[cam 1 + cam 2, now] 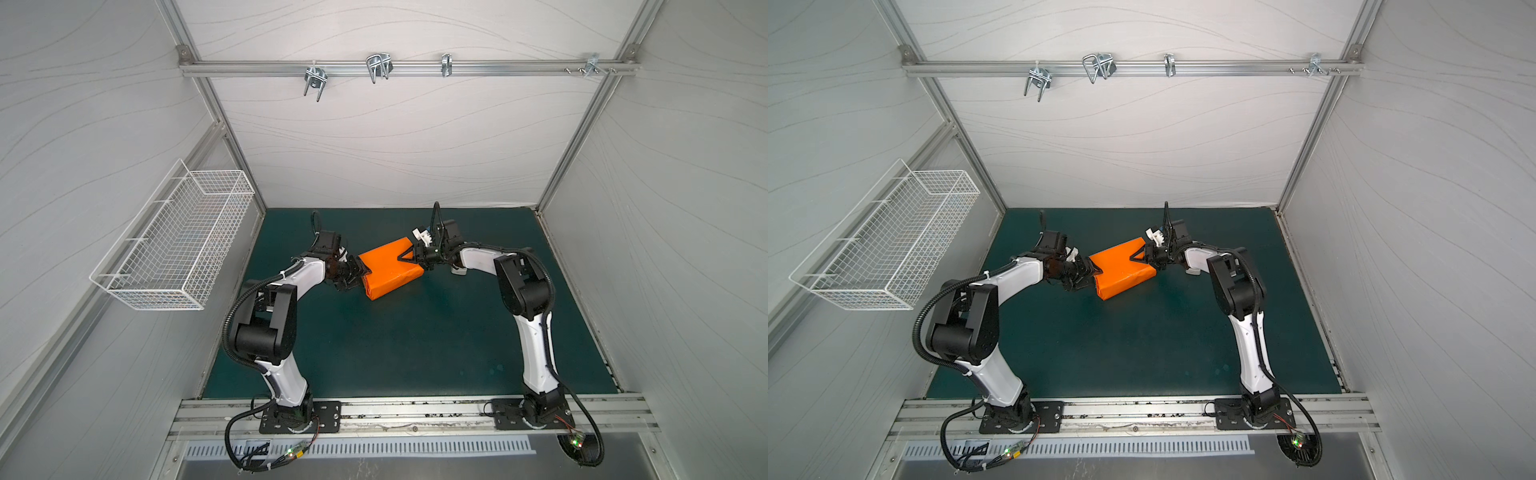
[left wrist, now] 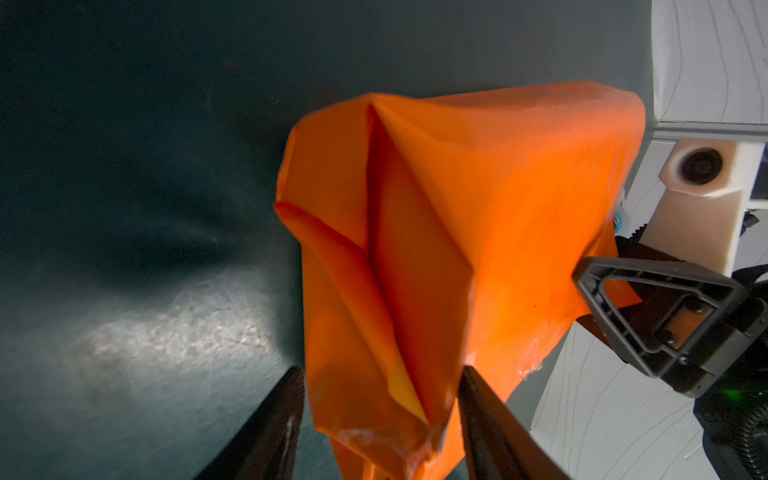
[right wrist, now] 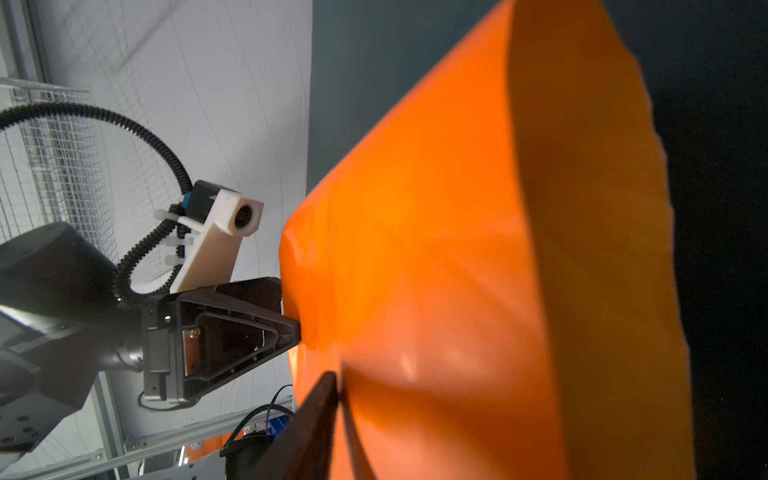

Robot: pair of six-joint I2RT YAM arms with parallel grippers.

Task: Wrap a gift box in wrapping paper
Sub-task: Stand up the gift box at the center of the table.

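The orange wrapping paper [image 1: 388, 268] [image 1: 1121, 270] is folded into a parcel that lies slanted on the green mat in both top views. The gift box is hidden inside it. My left gripper [image 1: 362, 276] [image 2: 380, 374] is at the parcel's left end. Both of its fingers touch the folded end flaps [image 2: 399, 270] between them. My right gripper [image 1: 402, 257] [image 2: 598, 257] is at the opposite end, shut on a paper flap. In the right wrist view one finger [image 3: 320, 407] presses a crease into the paper [image 3: 457, 249], and the paper hides the other finger.
The green mat [image 1: 415, 340] extends in front of the parcel. A white wire basket [image 1: 174, 241] hangs on the left wall, and a rail with metal hooks [image 1: 374, 68] crosses the back wall. A small white object [image 1: 459, 272] shows partly under my right forearm.
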